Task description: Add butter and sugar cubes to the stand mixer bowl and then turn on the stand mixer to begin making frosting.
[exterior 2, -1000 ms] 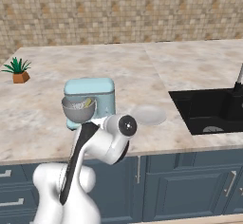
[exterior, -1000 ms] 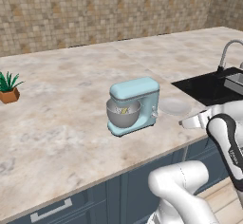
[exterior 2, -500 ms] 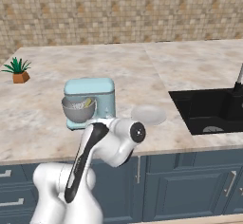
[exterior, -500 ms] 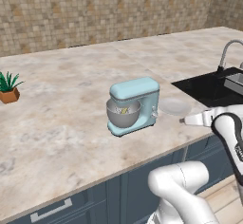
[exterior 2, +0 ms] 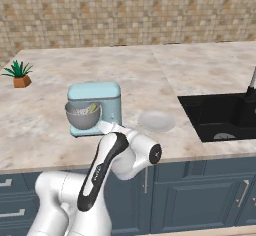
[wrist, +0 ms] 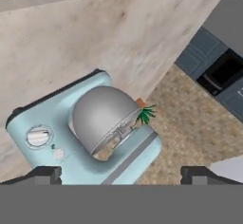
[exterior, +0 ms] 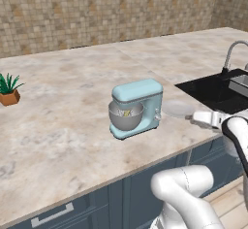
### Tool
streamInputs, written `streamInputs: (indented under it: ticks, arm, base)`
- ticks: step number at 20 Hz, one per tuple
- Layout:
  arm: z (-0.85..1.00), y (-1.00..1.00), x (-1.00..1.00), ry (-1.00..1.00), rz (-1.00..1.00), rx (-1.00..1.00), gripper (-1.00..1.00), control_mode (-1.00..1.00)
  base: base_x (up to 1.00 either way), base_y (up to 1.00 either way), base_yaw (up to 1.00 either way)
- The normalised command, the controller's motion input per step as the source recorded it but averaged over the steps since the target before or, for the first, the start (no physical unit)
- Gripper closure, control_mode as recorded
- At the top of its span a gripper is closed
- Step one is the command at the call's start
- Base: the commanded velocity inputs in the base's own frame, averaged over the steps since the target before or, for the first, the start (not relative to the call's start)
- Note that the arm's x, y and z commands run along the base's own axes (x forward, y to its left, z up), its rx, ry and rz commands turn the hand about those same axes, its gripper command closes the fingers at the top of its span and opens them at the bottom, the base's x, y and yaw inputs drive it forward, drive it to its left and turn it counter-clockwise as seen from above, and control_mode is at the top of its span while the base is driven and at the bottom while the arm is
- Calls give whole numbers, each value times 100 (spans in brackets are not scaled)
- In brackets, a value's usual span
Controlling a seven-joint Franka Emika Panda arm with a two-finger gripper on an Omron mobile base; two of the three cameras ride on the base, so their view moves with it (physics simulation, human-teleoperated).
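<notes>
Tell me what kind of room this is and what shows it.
A rendered home kitchen, most likely: a stone-look counter over dark blue cabinets, a black sink with a faucet, and a pale blue stand mixer under a tiled wall.

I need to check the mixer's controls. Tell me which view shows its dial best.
The hand view: the round silver dial on the stand mixer faces that camera, close up. In the left base view the mixer is small and no dial is clear; the right base view shows it from the side, partly behind the arm.

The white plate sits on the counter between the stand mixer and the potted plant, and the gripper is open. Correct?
Not quite. The white plate lies between the stand mixer and the sink, as the right base view shows; the potted plant is on the mixer's other side. The gripper is open.
</notes>
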Motion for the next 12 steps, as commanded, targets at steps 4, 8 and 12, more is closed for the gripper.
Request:
streamInputs:
  ticks: [4,8,12]
  arm:
    - [0,0,11,17,-11,32,-100,-100]
    - [0,1,11,25,-10,29,-100,-100]
    - [0,0,18,35,-4,29,-100,-100]
  base:
    - [0,0,0]
    - [0,0,0]
    - [0,0,0]
